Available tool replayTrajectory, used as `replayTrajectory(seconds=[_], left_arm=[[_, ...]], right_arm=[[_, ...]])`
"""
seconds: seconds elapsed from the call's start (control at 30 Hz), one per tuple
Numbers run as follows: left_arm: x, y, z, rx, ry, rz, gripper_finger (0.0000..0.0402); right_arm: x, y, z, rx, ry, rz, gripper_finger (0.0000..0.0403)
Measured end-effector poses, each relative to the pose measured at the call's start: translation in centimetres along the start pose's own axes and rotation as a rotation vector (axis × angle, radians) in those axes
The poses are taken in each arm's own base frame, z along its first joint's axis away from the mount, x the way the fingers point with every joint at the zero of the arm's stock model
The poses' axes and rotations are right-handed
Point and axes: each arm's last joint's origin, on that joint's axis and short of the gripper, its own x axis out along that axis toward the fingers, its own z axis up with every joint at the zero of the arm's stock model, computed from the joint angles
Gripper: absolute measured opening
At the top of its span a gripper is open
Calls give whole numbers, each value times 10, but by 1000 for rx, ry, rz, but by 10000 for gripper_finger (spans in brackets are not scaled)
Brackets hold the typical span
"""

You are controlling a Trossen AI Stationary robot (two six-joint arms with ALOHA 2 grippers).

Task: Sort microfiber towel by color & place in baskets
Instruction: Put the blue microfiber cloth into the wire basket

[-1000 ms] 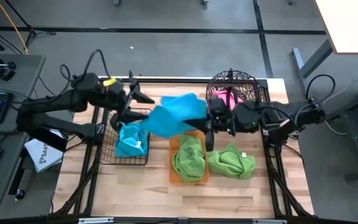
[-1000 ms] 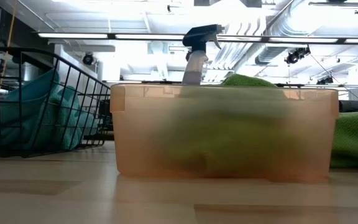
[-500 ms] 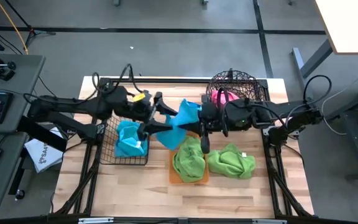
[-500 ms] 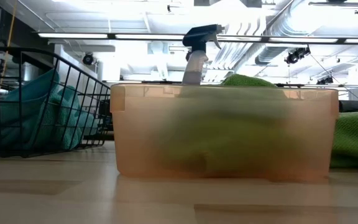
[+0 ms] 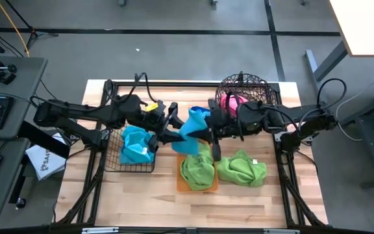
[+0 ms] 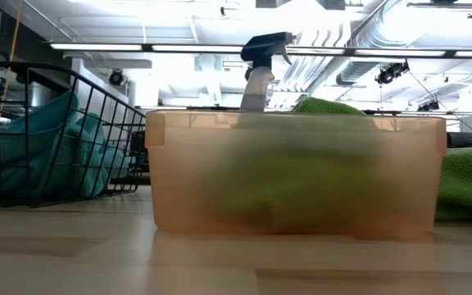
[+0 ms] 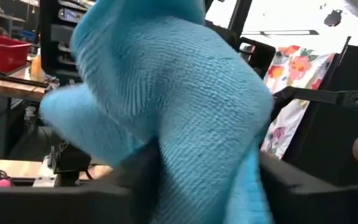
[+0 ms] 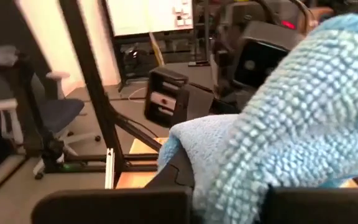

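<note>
1. Only the right gripper is clamped onto the cyan-blue towel [image 5: 191,129], which hangs in the air over the middle of the table [image 5: 141,198]. The left gripper [image 5: 171,127] is still closing on its left side and the right gripper [image 5: 210,130] pinches its right side, so only the right fingers are closed down on fabric.
2. From the high view, that towel is bunched up between the two grippers, with its long axis running roughly from the far side toward the near side, tilted a little. Its upper end points at the far edge and its lower end dips toward the orange tray [image 5: 179,170].
3. Where everything else sits: another cyan-blue towel [image 5: 135,145] is already in the square black basket [image 5: 114,156] on the left. A lime green towel [image 5: 197,165] is in the orange tray, and a second green towel [image 5: 241,168] lies on the table just to its right. Pink cloth [image 5: 231,102] shows inside the round wire basket [image 5: 247,87] at the far right.
4. The low view misses the held towel and both grippers completely (too low). It does show the tray's see-through wall with green behind it, the black basket with blue cloth, and a spray bottle [image 6: 258,72] behind the tray, which the high view hides.
5. Both wrist views are about half filled with blue fuzz, right up against the cameras.
</note>
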Motion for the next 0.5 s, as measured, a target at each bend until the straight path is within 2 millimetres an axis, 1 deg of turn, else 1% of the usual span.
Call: replayTrajectory(seconds=[0.03, 0.1, 0.13, 0.2, 0.27, 0.37, 0.43, 0.5], left_arm=[[0, 1, 0, 6, 3, 3, 141], [-3, 3, 1, 42, 12, 18, 51], [-6, 5, 3, 59, 14, 36, 29], [-17, 11, 8, 71, 33, 108, 23], [-37, 15, 15, 82, 88, 201, 14], [-80, 13, 28, 96, 171, 348, 8], [-113, 5, 33, 107, 225, 465, 8], [-144, -4, 33, 96, 283, 587, 8]], right_arm=[[0, 0, 0, 23, -1, -13, 10], [0, -1, 0, 63, -6, -48, 30], [0, -1, 0, 73, -11, -65, 45], [0, -2, 1, 93, -21, -106, 82], [-1, -2, 0, 95, -24, -150, 128], [-6, -1, 3, 81, -43, -204, 200], [-15, -1, 7, 65, -46, -218, 242], [-21, -4, 9, 74, -40, -243, 274]])
